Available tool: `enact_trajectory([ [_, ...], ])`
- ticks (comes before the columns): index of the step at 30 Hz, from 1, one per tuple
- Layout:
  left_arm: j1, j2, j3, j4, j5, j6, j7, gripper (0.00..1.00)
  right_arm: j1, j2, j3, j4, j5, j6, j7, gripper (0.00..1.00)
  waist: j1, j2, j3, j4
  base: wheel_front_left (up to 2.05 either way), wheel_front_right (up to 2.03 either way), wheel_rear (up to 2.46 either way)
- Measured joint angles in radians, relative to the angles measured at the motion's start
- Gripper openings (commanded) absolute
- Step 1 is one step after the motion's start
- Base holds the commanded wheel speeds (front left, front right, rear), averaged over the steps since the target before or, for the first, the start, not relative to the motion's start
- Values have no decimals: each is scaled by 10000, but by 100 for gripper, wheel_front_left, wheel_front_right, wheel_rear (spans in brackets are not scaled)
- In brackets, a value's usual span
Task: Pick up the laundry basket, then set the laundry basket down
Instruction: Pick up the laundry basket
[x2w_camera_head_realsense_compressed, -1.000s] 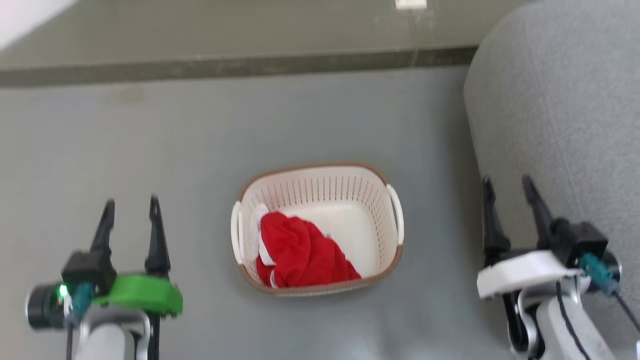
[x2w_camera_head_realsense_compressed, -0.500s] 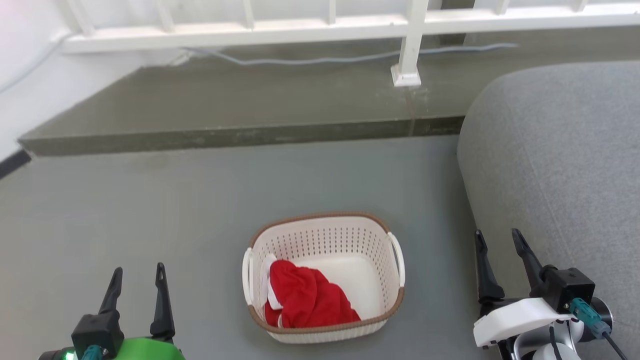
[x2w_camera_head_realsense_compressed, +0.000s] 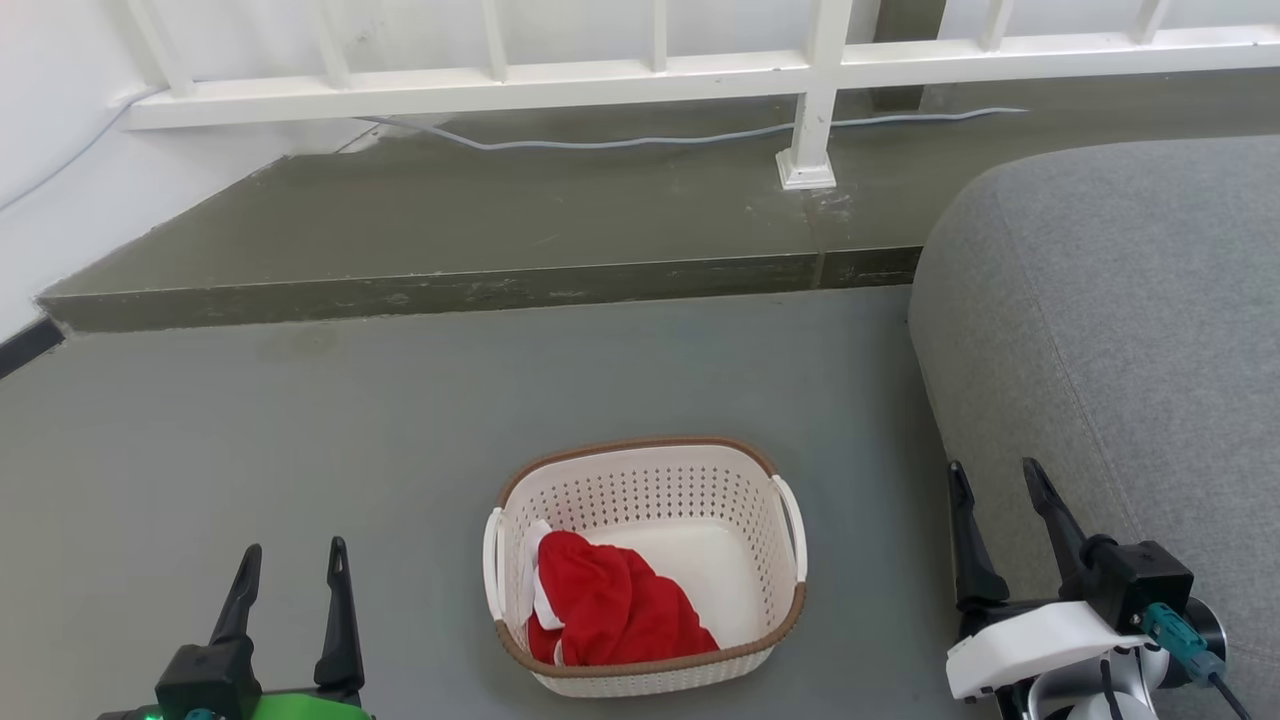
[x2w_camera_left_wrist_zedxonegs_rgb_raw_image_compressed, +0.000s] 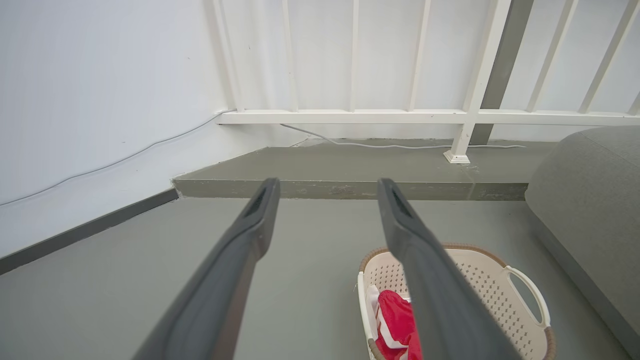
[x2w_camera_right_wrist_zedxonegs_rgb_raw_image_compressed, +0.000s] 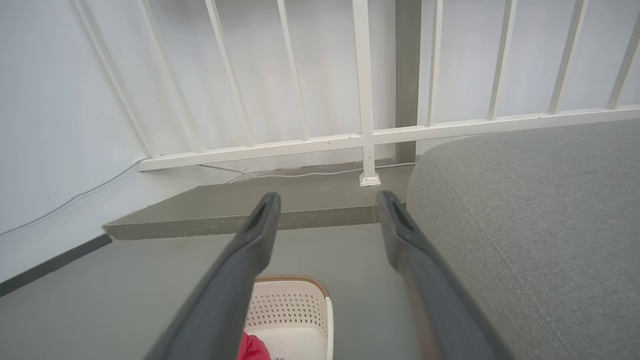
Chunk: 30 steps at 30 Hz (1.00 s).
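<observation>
Two claws, both spread and empty: my left gripper (x2w_camera_head_realsense_compressed: 294, 548) and right gripper (x2w_camera_head_realsense_compressed: 992, 465) flank the cream perforated plastic laundry basket (x2w_camera_head_realsense_compressed: 650, 495) — likely one per white side handle (x2w_camera_head_realsense_compressed: 797, 540).

Perforated plastic laundry basket (x2w_camera_head_realsense_compressed: 645, 500); red cloth (x2w_camera_head_realsense_compressed: 610, 610); matt floor (x2w_camera_head_realsense_compressed: 300, 450).

laundry basket (x2w_camera_head_realsense_compressed: 640, 490): cream-white, walls dotted with rows of small holes, brown woven-look band round the rim, white handles
cloth (x2w_camera_head_realsense_compressed: 615, 610): bright red, with a white strip on its left
floor (x2w_camera_head_realsense_compressed: 300, 450): plain grey-green
far step (x2w_camera_head_realsense_compressed: 450, 230): dull olive
railing (x2w_camera_head_realsense_compressed: 480, 82): white
cushion (x2w_camera_head_realsense_compressed: 1120, 330), right: mottled grey weave
my left gripper (x2w_camera_head_realsense_compressed: 294, 548): black fingers, green mount
my right gripper (x2w_camera_head_realsense_compressed: 992, 467): black fingers, white mount
</observation>
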Motion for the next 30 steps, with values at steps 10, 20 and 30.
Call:
enact_trajectory([
  [10, 170, 2, -58, -267, -21, 0, 0, 100, 17, 0, -2, -173, 0, -4, 0, 100, 0, 0, 155, -26, 0, 0, 0],
  [20, 168, 8, -79, -520, -33, 13, 0, 100, -56, 0, -6, -355, -12, 2, 0, 100, 0, 0, 713, -31, 0, 0, 0],
  [30, -470, 8, -77, -424, -31, 12, 0, 100, -1009, -2, -36, -293, -79, 56, 0, 100, 0, 0, 1651, -77, 0, 0, 0],
])
